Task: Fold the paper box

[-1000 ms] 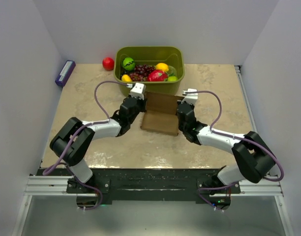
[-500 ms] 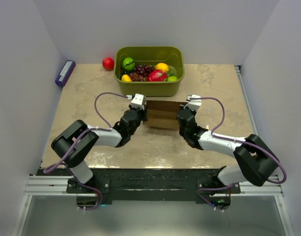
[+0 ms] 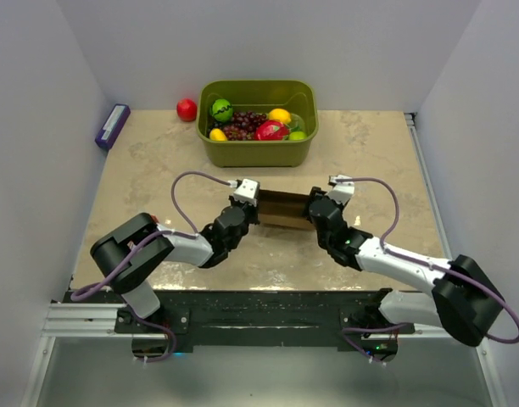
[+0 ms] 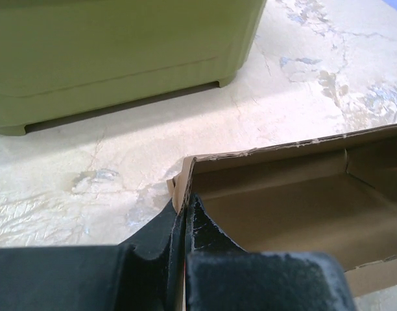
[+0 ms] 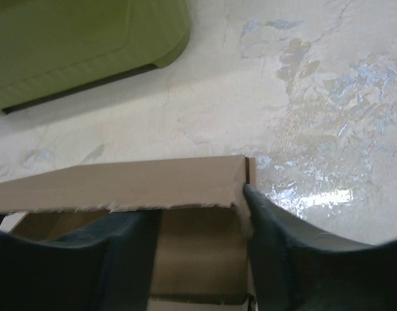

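Mid-table, one paper box, two grippers, left gripper pinched on its wall, right gripper parted astride its end.

We see our right claw spread at 6 o'clock, its dark fingers straddling the end of the paper box — the 3 o'clock finger touches the box's corner. The green tub sits at 11 o'clock on the marbled worktop.

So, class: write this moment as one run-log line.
box: partly folded, walls up | left gripper: shut on box wall | right gripper: open at box end
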`<state>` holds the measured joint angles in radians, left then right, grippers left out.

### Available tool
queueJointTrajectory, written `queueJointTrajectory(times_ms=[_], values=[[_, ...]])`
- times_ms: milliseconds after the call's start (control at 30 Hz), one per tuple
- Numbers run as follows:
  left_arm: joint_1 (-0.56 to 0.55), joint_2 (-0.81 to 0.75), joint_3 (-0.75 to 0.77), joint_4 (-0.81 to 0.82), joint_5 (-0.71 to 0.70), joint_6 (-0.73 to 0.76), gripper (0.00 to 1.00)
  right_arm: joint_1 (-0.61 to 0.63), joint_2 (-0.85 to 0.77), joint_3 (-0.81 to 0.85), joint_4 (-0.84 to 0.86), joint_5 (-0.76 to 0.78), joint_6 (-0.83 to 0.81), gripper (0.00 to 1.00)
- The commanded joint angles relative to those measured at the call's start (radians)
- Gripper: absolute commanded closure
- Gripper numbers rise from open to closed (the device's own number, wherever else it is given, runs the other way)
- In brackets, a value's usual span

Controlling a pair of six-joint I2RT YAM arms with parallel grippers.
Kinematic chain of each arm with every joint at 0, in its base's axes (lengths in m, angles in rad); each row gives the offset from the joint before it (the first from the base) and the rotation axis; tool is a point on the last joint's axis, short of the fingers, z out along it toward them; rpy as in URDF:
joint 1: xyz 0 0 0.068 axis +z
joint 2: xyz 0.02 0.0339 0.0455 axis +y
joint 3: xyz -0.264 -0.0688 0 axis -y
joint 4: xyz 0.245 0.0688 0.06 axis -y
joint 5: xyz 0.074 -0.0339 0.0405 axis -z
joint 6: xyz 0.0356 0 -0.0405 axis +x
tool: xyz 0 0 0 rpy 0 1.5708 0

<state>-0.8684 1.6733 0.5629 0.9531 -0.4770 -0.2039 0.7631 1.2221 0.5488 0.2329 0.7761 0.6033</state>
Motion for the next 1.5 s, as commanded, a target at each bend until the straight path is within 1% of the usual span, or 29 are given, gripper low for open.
queueJointTrajectory(times_ms=[0,67,100,133,200,333,433,567,633,667,733,833,867,933,967,1000,1033,1067,1167,1233,1367,1400,1433,1467], values=[[-0.032,0.006,-0.034,-0.074,-0.015,0.021,1.0,0.012,-0.143,-0.007,-0.151,-0.083,0.075,0.29],[-0.037,0.005,-0.047,-0.065,-0.017,0.023,1.0,0.012,-0.192,-0.003,-0.222,-0.118,0.056,0.17],[-0.037,0.002,-0.052,-0.065,-0.014,0.023,1.0,0.013,-0.234,0.002,-0.23,-0.156,0.046,0.07],[-0.038,-0.003,-0.06,-0.062,-0.012,0.023,1.0,0.012,-0.255,0.008,-0.292,-0.179,0.036,0.06],[-0.041,-0.007,-0.067,-0.059,-0.006,0.023,1.0,0.013,-0.289,0.025,-0.335,-0.216,0.012,0.04],[-0.046,-0.012,-0.075,-0.059,-0.008,0.024,1.0,0.012,-0.381,0.063,-0.441,-0.29,-0.014,0.04],[-0.049,-0.017,-0.084,-0.059,-0.009,0.031,0.98,0.013,-0.417,0.114,-0.477,-0.304,-0.023,0.04],[-0.05,-0.05,-0.107,-0.074,0.026,0.031,0.94,0.012,-0.395,0.265,-0.572,-0.307,0.019,0.05],[-0.05,-0.075,-0.127,-0.074,0.04,0.023,0.92,0.013,-0.374,0.298,-0.59,-0.311,0.023,0.05],[-0.05,-0.083,-0.132,-0.08,0.046,0.02,0.88,0.013,-0.362,0.316,-0.59,-0.325,0.018,0.05],[-0.05,-0.095,-0.141,-0.089,0.055,0.015,0.86,0.012,-0.317,0.323,-0.567,-0.337,0.015,0.05],[-0.05,-0.119,-0.158,-0.096,0.066,0.014,0.79,0.012,-0.251,0.319,-0.537,-0.36,0.027,0.06],[-0.052,-0.129,-0.162,-0.103,0.069,0.014,0.73,0.012,-0.239,0.312,-0.528,-0.371,0.035,0.06],[-0.053,-0.167,-0.185,-0.109,0.087,0.012,0.68,0.013,-0.205,0.303,-0.506,-0.414,0.046,0.08],[-0.053,-0.181,-0.196,-0.111,0.092,0.012,0.62,0.013,-0.199,0.284,-0.495,-0.428,0.055,0.09],[-0.053,-0.196,-0.216,-0.116,0.107,0.011,0.59,0.012,-0.191,0.277,-0.486,-0.44,0.058,0.09],[-0.053,-0.233,-0.227,-0.123,0.115,0.009,0.55,0.013,-0.184,0.266,-0.471,-0.455,0.062,0.1],[-0.053,-0.251,-0.238,-0.137,0.12,0.003,0.47,0.012,-0.181,0.251,-0.465,-0.463,0.075,0.11],[-0.053,-0.339,-0.282,-0.172,0.147,-0.011,0.38,0.012,-0.177,0.221,-0.442,-0.483,0.088,0.14],[-0.053,-0.415,-0.31,-0.201,0.178,-0.018,0.37,0.013,-0.176,0.212,-0.425,-0.491,0.09,0.16],[-0.053,-0.584,-0.33,-0.361,0.212,-0.07,0.36,0.013,-0.164,0.214,-0.428,-0.485,0.089,0.19],[-0.053,-0.668,-0.325,-0.397,0.216,-0.09,0.36,0.012,-0.162,0.214,-0.428,-0.482,0.087,0.19],[-0.052,-0.714,-0.311,-0.504,0.213,-0.116,0.36,0.012,-0.162,0.215,-0.434,-0.479,0.087,0.18],[-0.052,-0.759,-0.29,-0.564,0.216,-0.159,0.36,0.013,-0.162,0.217,-0.438,-0.475,0.087,0.18]])
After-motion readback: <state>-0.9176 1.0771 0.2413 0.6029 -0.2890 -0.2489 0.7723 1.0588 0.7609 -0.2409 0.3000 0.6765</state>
